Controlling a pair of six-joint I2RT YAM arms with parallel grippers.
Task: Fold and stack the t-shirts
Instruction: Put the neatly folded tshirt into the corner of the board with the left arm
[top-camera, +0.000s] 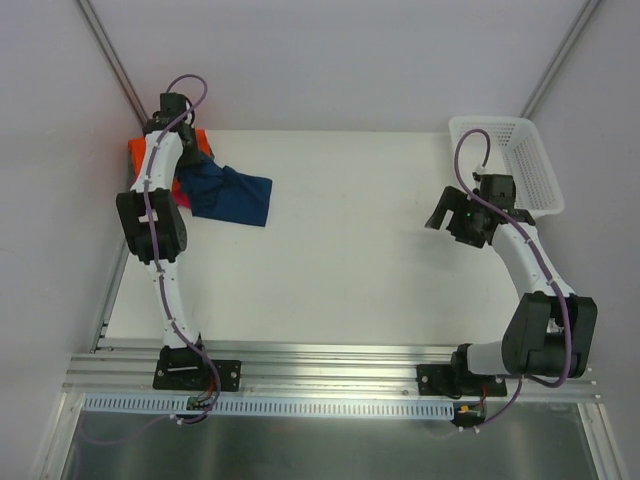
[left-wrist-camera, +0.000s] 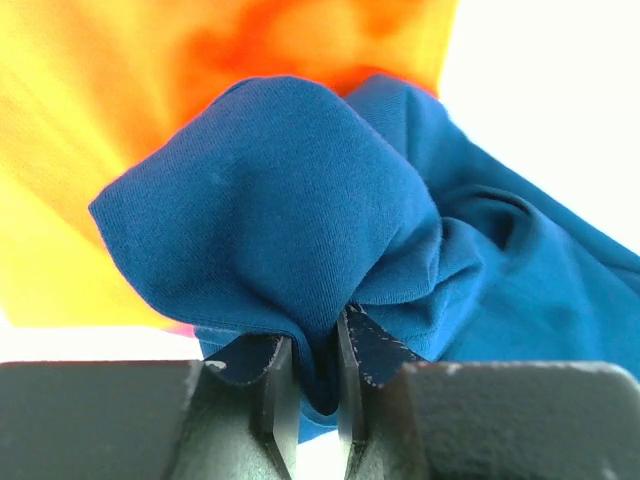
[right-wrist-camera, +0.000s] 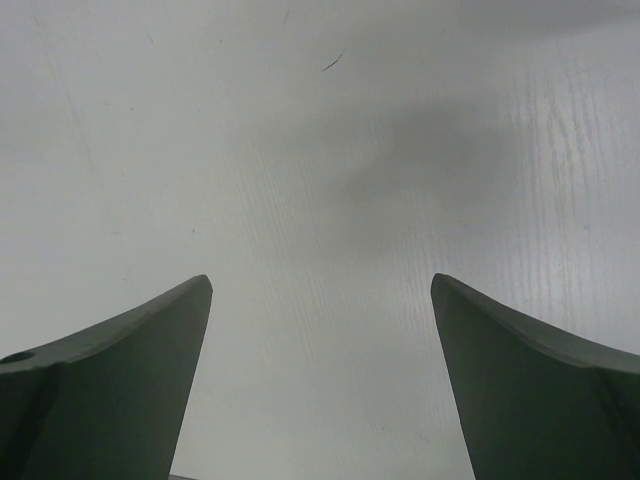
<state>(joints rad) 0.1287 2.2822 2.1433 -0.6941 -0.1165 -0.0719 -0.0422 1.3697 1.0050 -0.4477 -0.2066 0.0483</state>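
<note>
At the far left corner of the surface (top-camera: 350, 250) lies the orange t-shirt (top-camera: 138, 155), bright and flat, mostly covered by the left arm that passes over it. A thin strip of pink cloth (top-camera: 183, 201) shows at its near edge, under the arm. Just to the right, and overlapping the orange one, sits the navy t-shirt (top-camera: 236, 196). It is crumpled rather than flat, with one corner spread toward the middle of the surface and no chest print in view. In the left wrist view its cloth rises in a rounded, puffed fold with soft creases running off to the right, and the orange cloth glows behind it.

The left arm stretches from its base along the left edge, bends at the elbow and curls down over the two shirts. The left pincer (left-wrist-camera: 315, 400) is pressed nearly together, pinching a gathered fold of the navy t-shirt between its tips.

The middle of the surface is white. On the right, the right arm is folded back at its elbow, its wrist held above the surface and turned leftward. The right pincer (right-wrist-camera: 320, 330) is spread wide with only bare surface below it. Just beyond it, at the far right corner, stands the white lattice basket (top-camera: 515, 165).
</note>
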